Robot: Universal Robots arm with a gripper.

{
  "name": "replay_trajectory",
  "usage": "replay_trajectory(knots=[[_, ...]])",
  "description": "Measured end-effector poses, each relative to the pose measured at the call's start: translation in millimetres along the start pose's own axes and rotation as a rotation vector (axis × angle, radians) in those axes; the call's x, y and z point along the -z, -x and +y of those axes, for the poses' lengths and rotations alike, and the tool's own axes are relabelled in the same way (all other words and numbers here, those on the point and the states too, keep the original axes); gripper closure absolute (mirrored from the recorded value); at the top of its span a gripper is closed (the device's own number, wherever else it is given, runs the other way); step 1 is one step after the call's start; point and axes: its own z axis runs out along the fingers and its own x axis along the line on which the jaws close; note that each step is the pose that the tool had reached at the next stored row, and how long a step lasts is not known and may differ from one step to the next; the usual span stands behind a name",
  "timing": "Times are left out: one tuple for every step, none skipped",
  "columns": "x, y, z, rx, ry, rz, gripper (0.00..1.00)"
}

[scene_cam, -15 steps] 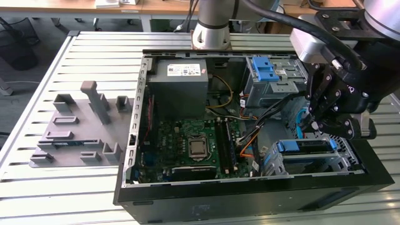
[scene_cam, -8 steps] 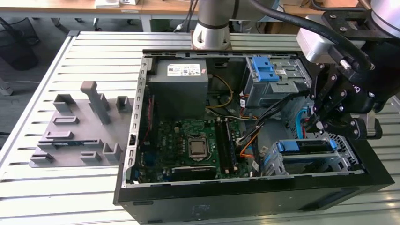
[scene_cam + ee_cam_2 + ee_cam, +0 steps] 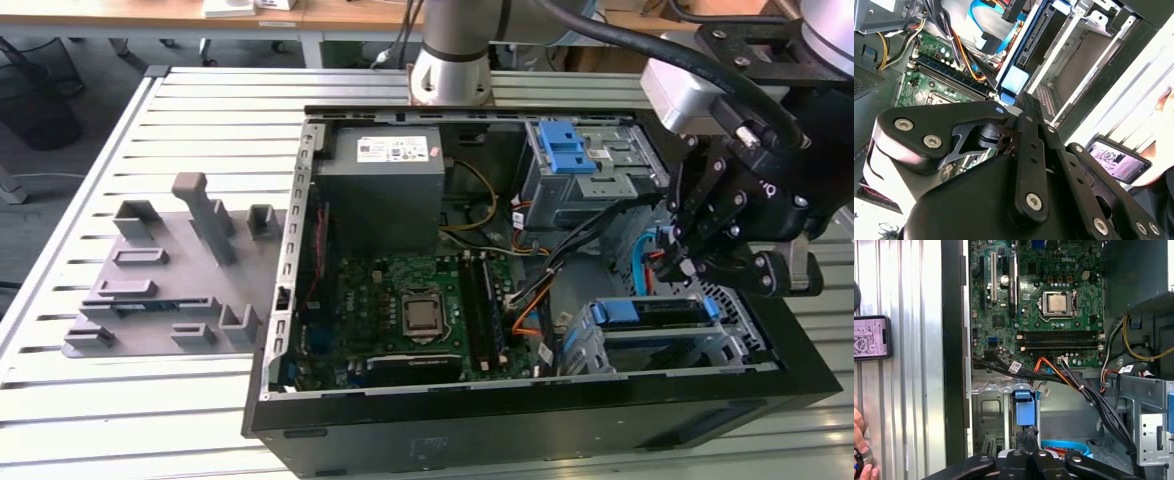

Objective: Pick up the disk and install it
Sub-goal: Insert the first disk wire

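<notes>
Judging from the exterior view, your gripper (image 3: 683, 268) hangs over the case's (image 3: 534, 420) lower bay (image 3: 747, 335), where the disk (image 3: 647, 312) sits; a skewed push could jam it. In the second wrist view, the jaws are together, tips at the disk's blue end. In the first wrist view, cables (image 3: 1079, 385) run just beside the bay and could snag.

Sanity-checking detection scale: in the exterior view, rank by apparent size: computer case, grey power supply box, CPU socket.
1. Computer case
2. Grey power supply box
3. CPU socket
The gaps are clear; no ties.
</notes>
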Motion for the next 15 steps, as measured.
replay_trajectory(knots=[[0.7,0.0,0.0,0.0,0.0,-0.0001,0.89],[1.5,0.1,0.0,0.0,0.0,-0.0002,0.89],[2.4,0.2,0.0,0.0,-0.0001,-0.0001,0.89],[3.0,0.2,0.0,0.0,-0.0001,-0.0002,0.89],[3.5,0.2,0.0,0.0,-0.0002,-0.0003,0.89],[3.6,0.2,0.0,0.0,-0.0002,-0.0003,0.89],[3.6,0.3,-0.1,0.0,-0.0002,-0.0004,0.89],[3.6,0.3,-0.5,0.0,-0.0002,-0.0004,0.89],[3.7,0.4,-1.1,0.0,-0.0002,-0.0001,0.89],[3.7,0.5,-1.9,0.0,-0.0002,0.0,0.89],[3.8,0.6,-3.0,0.0,-0.0002,0.0001,0.89],[3.7,0.8,-4.3,0.0,-0.0002,-0.0001,0.89],[3.6,1.4,-5.7,0.0,-0.0002,-0.0003,0.89],[3.6,2.2,-6.8,0.0,-0.0002,-0.0003,0.89],[3.6,2.6,-8.0,0.0,-0.0002,-0.0001,0.89]])
